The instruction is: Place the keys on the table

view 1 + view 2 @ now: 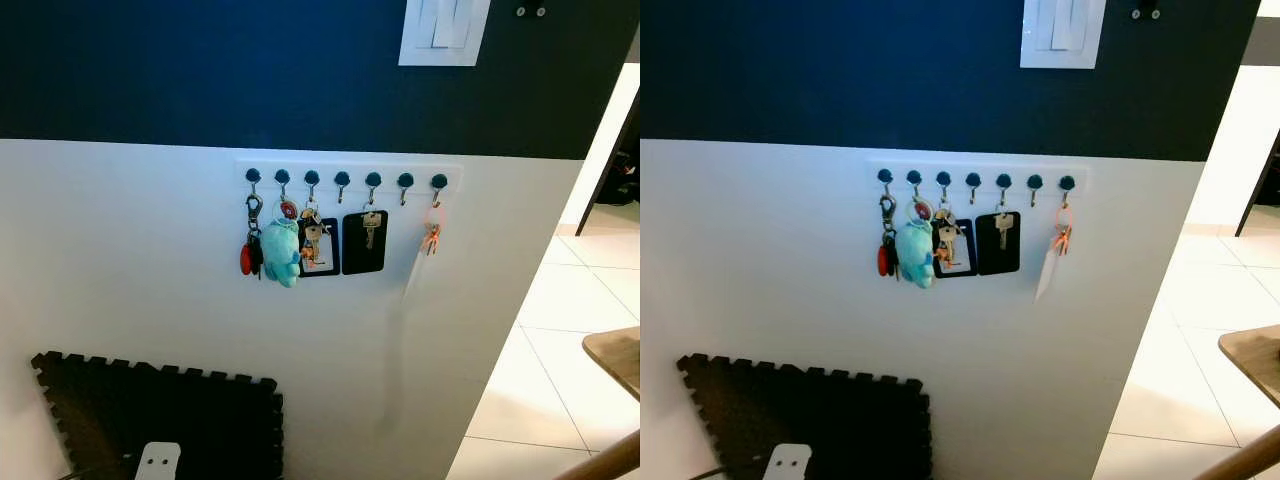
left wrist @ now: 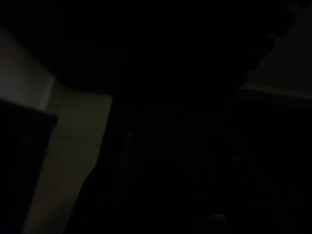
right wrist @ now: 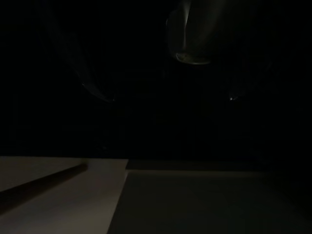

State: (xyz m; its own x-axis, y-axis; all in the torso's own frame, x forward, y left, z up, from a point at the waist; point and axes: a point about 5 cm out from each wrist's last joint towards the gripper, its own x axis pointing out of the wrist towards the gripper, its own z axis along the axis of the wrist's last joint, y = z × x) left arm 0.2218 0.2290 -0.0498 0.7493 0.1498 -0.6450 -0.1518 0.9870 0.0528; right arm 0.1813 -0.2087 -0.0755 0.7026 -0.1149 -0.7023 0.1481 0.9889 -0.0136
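Observation:
A white key rack with several dark hooks is fixed to the wall straight ahead. From its left hooks hang a bunch with a red fob, a teal plush keychain and keys against a black card. A silver key hangs before a second black card. At the rightmost hook hang small keys on an orange ring with a pale tag below. The wooden table corner shows at the far right. Both arms hang idle in the shade, and their wrist views are very dark.
A white light switch sits on the dark upper wall. A dark foam puzzle mat leans low on the left, with a small white object in front. Pale floor tiles run past the wall's end on the right.

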